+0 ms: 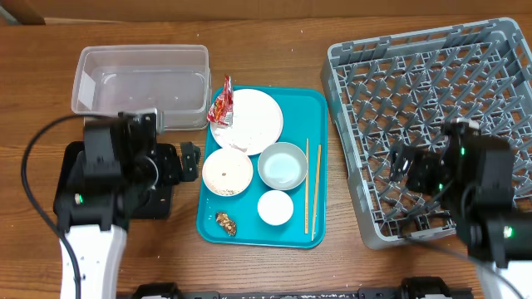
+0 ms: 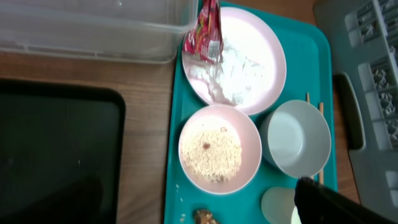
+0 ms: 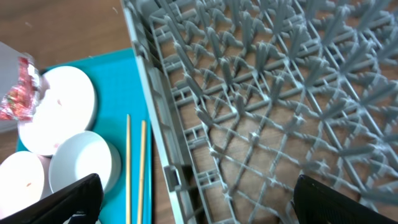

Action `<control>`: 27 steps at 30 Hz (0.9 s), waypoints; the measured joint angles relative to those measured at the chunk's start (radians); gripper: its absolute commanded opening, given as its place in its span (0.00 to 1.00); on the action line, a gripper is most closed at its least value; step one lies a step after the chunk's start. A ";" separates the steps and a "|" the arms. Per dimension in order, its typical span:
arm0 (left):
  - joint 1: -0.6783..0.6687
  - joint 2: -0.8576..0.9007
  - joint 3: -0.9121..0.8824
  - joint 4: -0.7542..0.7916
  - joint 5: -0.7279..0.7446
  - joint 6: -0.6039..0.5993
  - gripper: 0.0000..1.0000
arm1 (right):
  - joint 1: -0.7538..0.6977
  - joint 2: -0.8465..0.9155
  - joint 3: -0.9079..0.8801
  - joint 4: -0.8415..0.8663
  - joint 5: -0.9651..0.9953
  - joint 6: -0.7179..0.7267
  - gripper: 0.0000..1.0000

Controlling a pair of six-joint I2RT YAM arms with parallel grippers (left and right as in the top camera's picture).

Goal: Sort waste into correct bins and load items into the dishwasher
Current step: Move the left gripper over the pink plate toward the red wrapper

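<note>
Wrapper, red and crinkled, rests on the far edge of the plate in the tray, near the tub; with left claw and right claw both wide open and empty, we should pinch it from above, missing the plate.

Left of the teal tray, the left arm is a stack of blocky matte-black housings on a glossy white link, with a thin black cable looping wide and a small green light. Right of the tray, the right arm has the same black-and-white build, two green lights and thin black cables. The right gripper has plain black wedge-shaped fingers.
</note>
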 measured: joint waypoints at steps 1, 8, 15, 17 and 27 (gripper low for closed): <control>0.000 0.017 0.020 -0.021 0.000 0.000 1.00 | 0.000 0.020 0.019 -0.015 0.004 0.000 1.00; 0.000 0.105 0.074 -0.081 0.035 0.000 1.00 | 0.000 0.143 0.081 -0.104 0.012 0.000 1.00; -0.024 0.120 0.087 0.046 0.061 0.000 1.00 | 0.000 0.147 0.081 -0.114 0.016 0.000 1.00; -0.058 0.141 0.121 0.059 0.038 0.000 1.00 | 0.000 0.147 0.081 -0.114 0.016 0.000 1.00; -0.277 0.438 0.403 0.061 -0.156 0.034 0.97 | 0.000 0.147 0.081 -0.113 0.016 0.000 1.00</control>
